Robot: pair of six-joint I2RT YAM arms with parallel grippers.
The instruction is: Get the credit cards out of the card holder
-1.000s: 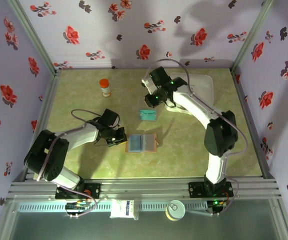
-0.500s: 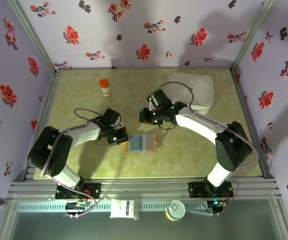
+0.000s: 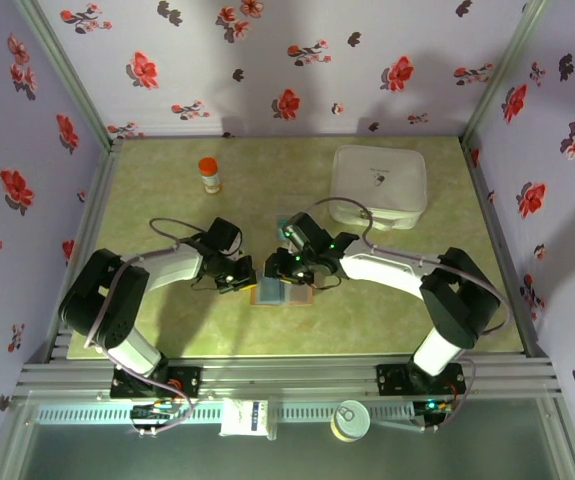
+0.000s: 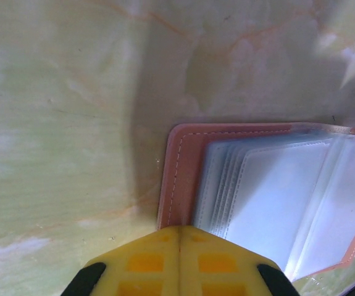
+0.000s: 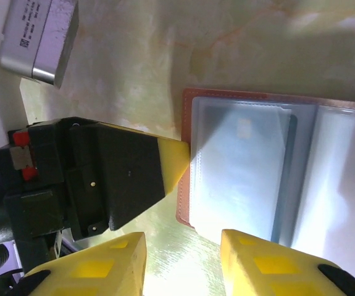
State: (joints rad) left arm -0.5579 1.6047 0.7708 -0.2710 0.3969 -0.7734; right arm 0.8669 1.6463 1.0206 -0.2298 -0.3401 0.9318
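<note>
Top external view: the right gripper (image 3: 279, 268) has swung from the far container (image 3: 379, 180) to the open card holder (image 3: 272, 294) at mid-tabletop (image 3: 167, 330), its fingers apart and empty. The left gripper (image 3: 245, 276), fingers together, pins the holder's left rim. A card (image 5: 245, 172) is sleeved inside, so another extraction probably follows.
</note>
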